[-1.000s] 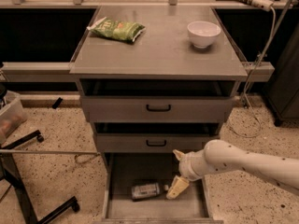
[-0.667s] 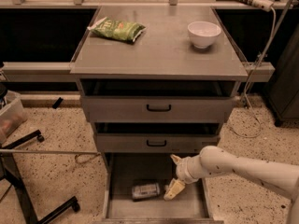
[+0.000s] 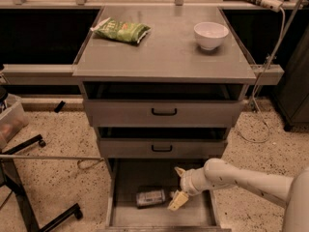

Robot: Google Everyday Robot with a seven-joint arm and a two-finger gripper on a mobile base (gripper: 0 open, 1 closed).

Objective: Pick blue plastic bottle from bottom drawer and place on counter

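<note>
My gripper (image 3: pixel 177 187), jaws spread, hangs inside the drawer (image 3: pixel 131 177), just beside the bottle (image 3: pixel 150 197) toward the right edge. The bottle lies lengthwise along the front edge.

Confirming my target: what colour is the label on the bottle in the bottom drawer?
Pale bluish-white, camera view; the claw hovers beside the bottle.

A smooth white tubular arm (image 3: pixel 244 178) ends in a cream 2-finger end effector (image 3: pixel 178 186) in the bottom drawer (image 3: pixel 140 174).
</note>
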